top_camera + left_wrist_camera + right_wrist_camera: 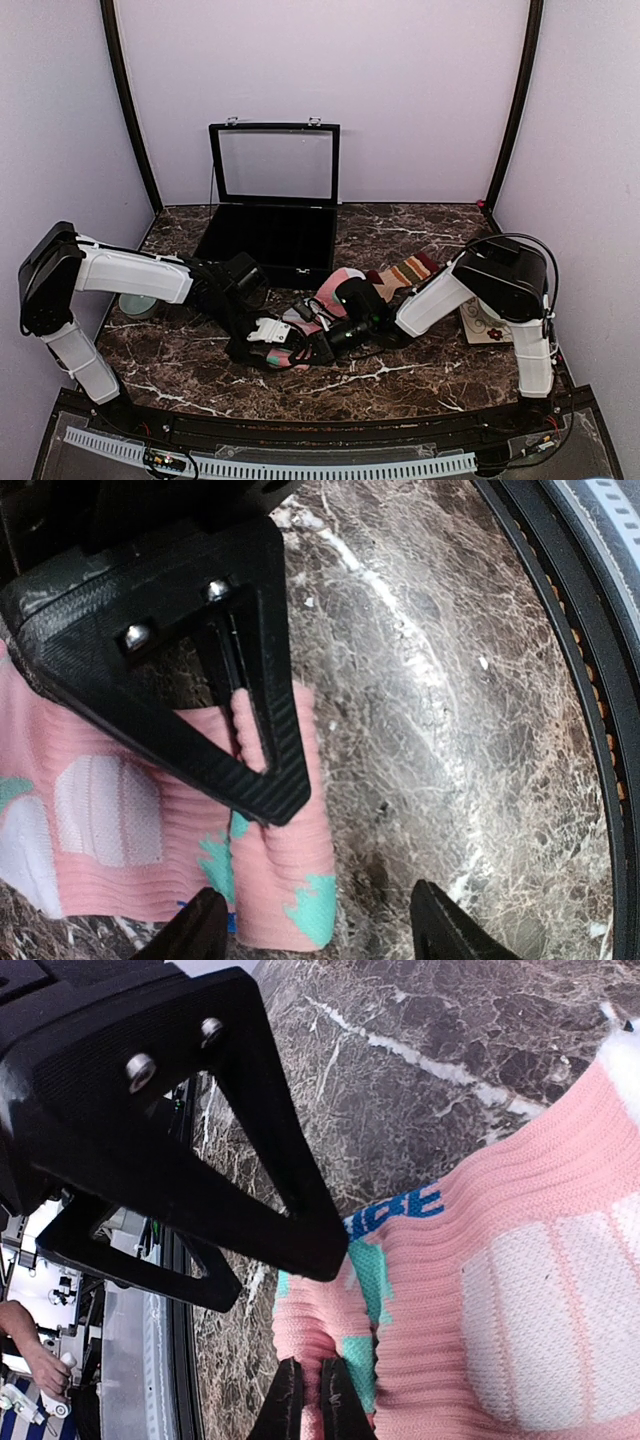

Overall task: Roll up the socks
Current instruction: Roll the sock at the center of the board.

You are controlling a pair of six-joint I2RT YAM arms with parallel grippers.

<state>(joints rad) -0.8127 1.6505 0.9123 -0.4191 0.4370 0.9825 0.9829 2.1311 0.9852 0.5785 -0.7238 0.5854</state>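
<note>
The pink sock (328, 293) with mint-teal and white patches lies at the table's middle, partly under both grippers. My right gripper (313, 1402) is shut on a raised fold of the pink sock (520, 1290) near its end; in the top view the right gripper (322, 347) sits on the sock. My left gripper (322, 935) is open, its fingertips (200, 930) straddling the end of the pink sock (285, 880) just above the marble; it shows in the top view (272, 342) too. The tan sock (410, 272) with red-olive stripes lies behind, to the right.
An open black case (270, 240) with a glass lid stands at the back centre. A pale round roll (137, 305) lies at the left by the left arm. A white flowered item (485, 322) lies at the right. The table's black front rim (590, 680) is close.
</note>
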